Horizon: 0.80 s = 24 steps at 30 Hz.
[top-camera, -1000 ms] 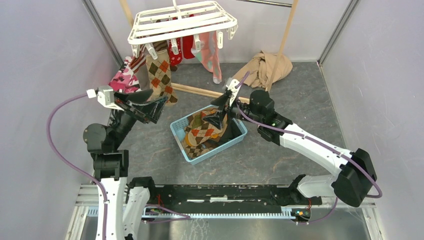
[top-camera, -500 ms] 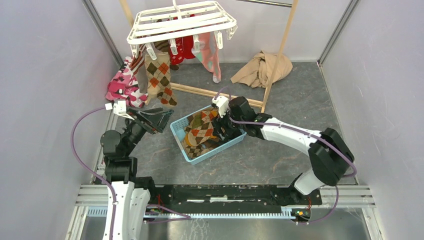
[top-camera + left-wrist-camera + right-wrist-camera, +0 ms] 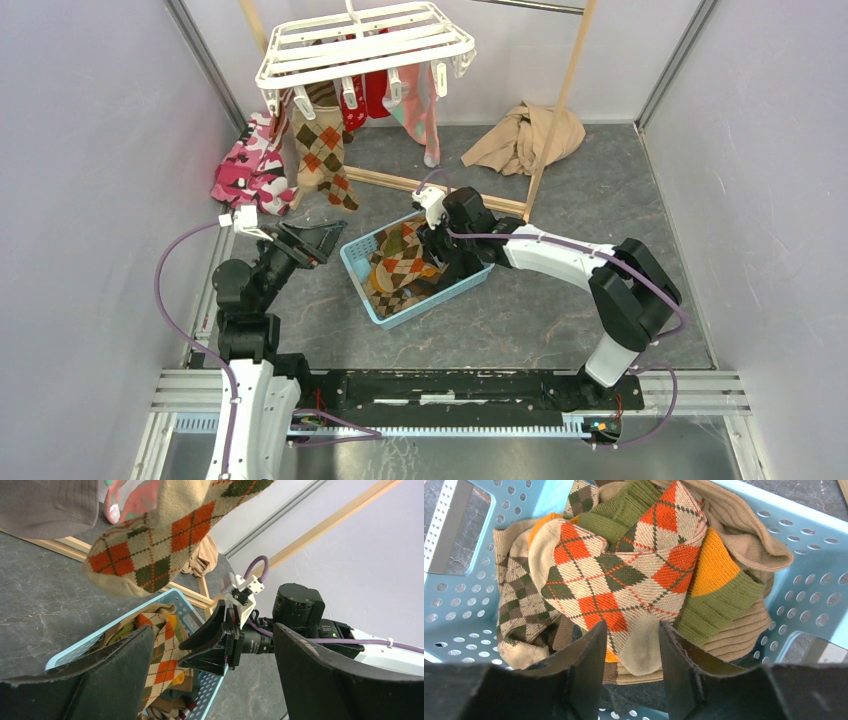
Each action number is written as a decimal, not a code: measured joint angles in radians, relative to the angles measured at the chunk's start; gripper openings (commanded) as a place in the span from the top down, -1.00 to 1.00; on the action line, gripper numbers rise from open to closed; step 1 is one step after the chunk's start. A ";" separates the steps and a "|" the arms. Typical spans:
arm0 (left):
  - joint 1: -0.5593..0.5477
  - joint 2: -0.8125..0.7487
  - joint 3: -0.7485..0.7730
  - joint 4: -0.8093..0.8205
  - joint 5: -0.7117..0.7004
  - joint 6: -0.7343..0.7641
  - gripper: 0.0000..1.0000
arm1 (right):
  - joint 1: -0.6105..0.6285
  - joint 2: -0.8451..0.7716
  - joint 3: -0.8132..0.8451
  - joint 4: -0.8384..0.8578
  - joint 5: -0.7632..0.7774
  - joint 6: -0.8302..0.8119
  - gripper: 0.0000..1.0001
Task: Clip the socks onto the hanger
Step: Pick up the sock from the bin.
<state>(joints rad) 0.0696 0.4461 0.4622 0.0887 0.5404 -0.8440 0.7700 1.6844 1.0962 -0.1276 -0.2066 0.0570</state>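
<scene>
Socks [image 3: 624, 575] inside basket rim [image 3: 809, 555], right hand [image 3: 631, 630] astride argyle toe [image 3: 640, 647], grip unclear; left hand [image 3: 330, 242] spread.

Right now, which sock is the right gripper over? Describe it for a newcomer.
Find the light blue basket mid-floor, under the right gripper. Topping its pile is the argyle sock: cream with orange and olive diamonds, unlike the brown argyle and ribbed olive sock beside it.

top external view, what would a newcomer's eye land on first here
The blue basket in the middle of the floor, heaped with orange-and-cream argyle socks, with the right tool down in it astride one. Next comes the white hanger at the back, already carrying a hung argyle sock, red socks and a pink sock.
</scene>
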 measured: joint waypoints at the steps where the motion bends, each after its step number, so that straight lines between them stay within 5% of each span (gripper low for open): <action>1: 0.000 0.002 0.000 0.001 -0.001 -0.001 -0.84 | 0.000 0.007 0.002 0.000 -0.003 0.002 0.08; 13: 0.000 0.014 -0.001 0.034 -0.007 -0.005 -0.82 | 0.000 0.039 0.016 -0.002 -0.006 0.007 0.06; 20: 0.000 0.025 -0.012 0.057 -0.006 -0.030 -0.81 | -0.003 0.058 0.016 -0.001 -0.003 -0.003 0.84; 24: 0.000 0.027 -0.013 0.065 -0.005 -0.035 -0.79 | -0.003 0.040 0.011 0.000 -0.009 -0.005 0.98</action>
<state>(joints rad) 0.0696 0.4732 0.4492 0.1539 0.5354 -0.8795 0.7670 1.7241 1.1076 -0.1280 -0.2153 0.0517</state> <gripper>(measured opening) 0.904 0.048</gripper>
